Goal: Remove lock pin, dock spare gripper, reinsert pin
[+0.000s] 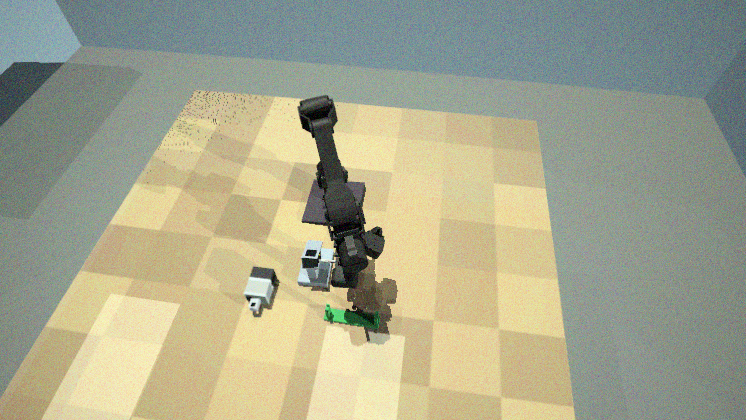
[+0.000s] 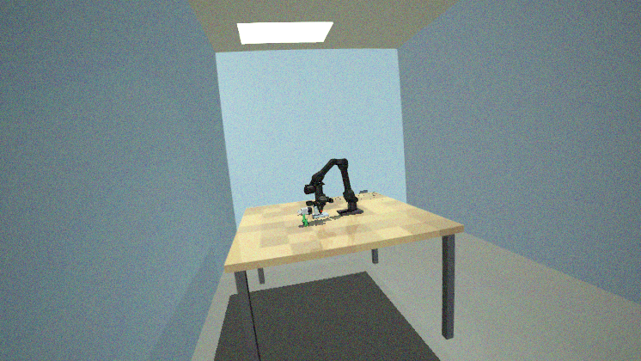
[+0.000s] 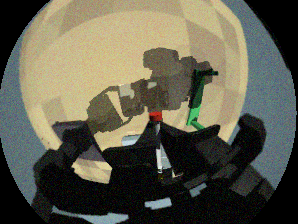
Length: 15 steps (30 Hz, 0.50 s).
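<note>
The grey mount [image 1: 314, 271] stands on the table in front of the arm's base, its dark socket opening [image 1: 310, 254] facing up. My gripper [image 1: 341, 277] [image 2: 320, 209] [image 3: 152, 121] is low at the mount's right side, shut on the lock pin [image 3: 160, 156]. In the wrist view the pin is a thin white rod with a red tip [image 3: 154, 116] between the fingers. In the top view my gripper hides most of the pin. The spare gripper [image 1: 260, 286], a light grey block with a dark end and a small spigot, lies on the table left of the mount.
A green stand [image 1: 348, 316] [image 2: 304, 220] [image 3: 196, 106] lies just in front of the gripper, in the arm's shadow. The arm's dark base plate [image 1: 313, 206] is behind the mount. The table [image 2: 340, 237] has edges far from the work area.
</note>
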Each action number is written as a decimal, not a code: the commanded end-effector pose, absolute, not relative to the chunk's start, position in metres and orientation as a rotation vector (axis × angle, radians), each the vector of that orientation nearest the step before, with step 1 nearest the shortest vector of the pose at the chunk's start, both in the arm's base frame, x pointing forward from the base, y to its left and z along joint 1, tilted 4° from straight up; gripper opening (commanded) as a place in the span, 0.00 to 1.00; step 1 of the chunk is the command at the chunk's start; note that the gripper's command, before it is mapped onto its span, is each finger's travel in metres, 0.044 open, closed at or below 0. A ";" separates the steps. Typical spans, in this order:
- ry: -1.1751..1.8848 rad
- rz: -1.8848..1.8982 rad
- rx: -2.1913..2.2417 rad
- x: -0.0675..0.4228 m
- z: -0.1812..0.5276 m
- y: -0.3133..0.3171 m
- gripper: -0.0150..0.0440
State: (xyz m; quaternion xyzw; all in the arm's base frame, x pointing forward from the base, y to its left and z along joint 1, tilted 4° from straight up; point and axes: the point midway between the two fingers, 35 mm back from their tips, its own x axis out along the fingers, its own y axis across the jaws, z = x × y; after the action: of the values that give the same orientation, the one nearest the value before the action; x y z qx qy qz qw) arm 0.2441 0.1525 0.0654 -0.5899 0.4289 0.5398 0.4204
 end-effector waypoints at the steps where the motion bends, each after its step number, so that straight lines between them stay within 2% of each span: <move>1: 1.061 1.364 -1.452 0.244 0.067 0.154 0.25; 15: 1.009 1.398 -1.348 0.244 0.072 0.162 0.25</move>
State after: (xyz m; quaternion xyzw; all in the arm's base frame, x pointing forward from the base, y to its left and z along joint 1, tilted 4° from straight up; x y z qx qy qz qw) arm 0.2450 0.1588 0.0727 -0.5522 0.4124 0.5635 0.4554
